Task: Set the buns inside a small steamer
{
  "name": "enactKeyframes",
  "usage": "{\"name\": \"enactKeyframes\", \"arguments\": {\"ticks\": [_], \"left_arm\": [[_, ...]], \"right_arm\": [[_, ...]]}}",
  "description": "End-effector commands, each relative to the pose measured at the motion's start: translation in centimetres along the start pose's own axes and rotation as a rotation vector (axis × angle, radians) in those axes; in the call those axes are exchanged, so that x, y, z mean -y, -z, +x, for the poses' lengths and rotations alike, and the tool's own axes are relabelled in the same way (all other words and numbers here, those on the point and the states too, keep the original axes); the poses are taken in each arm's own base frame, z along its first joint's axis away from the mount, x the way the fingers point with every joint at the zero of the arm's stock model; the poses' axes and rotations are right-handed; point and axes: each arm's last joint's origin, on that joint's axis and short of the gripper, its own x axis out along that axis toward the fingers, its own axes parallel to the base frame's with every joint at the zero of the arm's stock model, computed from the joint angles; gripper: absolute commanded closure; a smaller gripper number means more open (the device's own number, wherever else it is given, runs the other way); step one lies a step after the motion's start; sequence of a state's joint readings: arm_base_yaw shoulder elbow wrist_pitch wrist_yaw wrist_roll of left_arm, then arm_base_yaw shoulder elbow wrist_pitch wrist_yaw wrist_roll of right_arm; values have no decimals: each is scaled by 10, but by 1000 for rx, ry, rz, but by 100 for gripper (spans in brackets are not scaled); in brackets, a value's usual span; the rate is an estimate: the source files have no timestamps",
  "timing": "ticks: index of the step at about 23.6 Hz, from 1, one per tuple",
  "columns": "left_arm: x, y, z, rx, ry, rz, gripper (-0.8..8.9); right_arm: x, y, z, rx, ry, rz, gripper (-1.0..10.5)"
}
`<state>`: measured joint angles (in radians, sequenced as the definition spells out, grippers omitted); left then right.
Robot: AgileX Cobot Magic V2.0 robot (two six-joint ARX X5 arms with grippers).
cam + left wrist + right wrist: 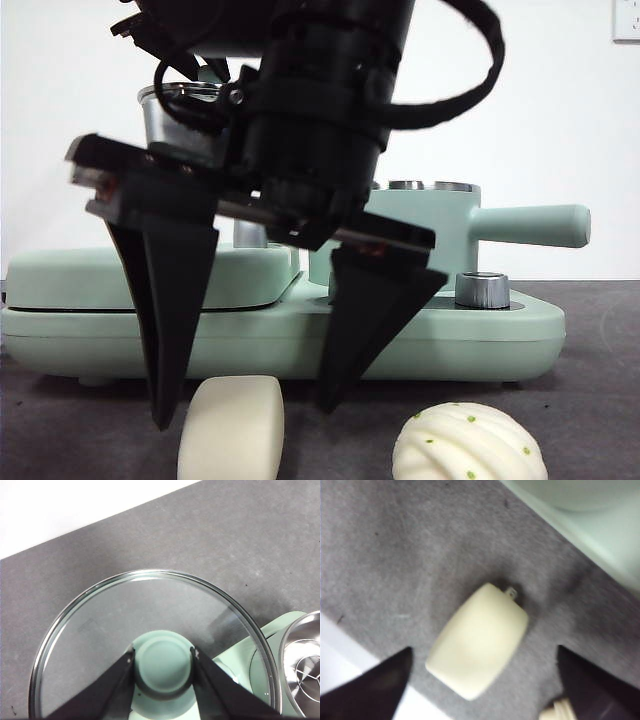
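No writing is readable. The right pincer (245,410) hangs wide open, empty, astride the smooth oblong bun (232,430) on the grey tabletop (210,540); the ridged, green-specked bun (468,445) lies beside it. Behind stands the mint-green steamer (440,235). The left pincer (162,657) clamps the glass lid (100,630) by its green knob (162,667).

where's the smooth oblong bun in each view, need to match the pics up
Front view: the smooth bun lies at the bottom edge, between the open right gripper's tips.
Left wrist view: not in it; the left gripper holds the glass lid by its knob.
Right wrist view: the bun fills the centre, between the jaws.
Shared landmark: the ridged bun, a sliver in the right wrist view.
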<state>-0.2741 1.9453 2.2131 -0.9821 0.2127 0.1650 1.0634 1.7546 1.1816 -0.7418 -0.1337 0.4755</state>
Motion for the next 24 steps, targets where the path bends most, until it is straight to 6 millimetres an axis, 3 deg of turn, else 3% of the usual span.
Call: {"name": "enactKeyframes", "arguments": {"ticks": [1, 3, 5, 12, 17, 24], "left_arm": [[1, -10, -7, 64, -3, 2, 695], [1, -10, -8, 65, -4, 2, 695], [0, -10, -8, 66, -5, 2, 695], [0, -10, -8, 66, -5, 2, 695], [0, -10, -8, 66, -5, 2, 695], [-3, -9, -8, 66, -10, -3, 695]], "right_arm": [[-6, -3, 8, -18, -19, -36, 646], [-6, -4, 10, -17, -20, -50, 800], [-6, -4, 10, -15, -22, -50, 860], [-7, -10, 3, -1, -33, -50, 865], [-5, -27, -33, -31, -11, -68, 865], [9, -57, -108, 29, 58, -92, 865]]}}
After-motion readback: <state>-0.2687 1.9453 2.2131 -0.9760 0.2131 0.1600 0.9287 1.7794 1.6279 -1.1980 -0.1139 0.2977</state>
